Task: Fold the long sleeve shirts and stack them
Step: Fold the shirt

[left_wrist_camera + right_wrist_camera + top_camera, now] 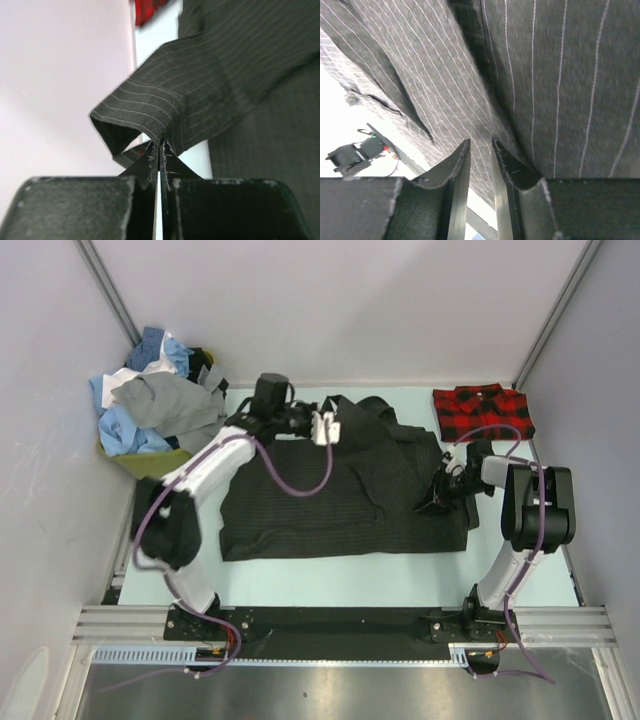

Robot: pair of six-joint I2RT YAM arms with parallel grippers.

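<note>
Charcoal shirt cuff (145,112) between left fingers (146,170), seemingly.

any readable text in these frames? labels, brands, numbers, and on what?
None readable in any view.
charcoal pinstripe shirt: no tag or print showing, stripes only.
red plaid shirt: no label visible.
pile of shirts: no lettering visible.

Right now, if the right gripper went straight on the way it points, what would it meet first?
The dark pinstriped shirt. Its cloth sits at the tips of the right gripper, just ahead of the open jaws, so there is no free way ahead.
</note>
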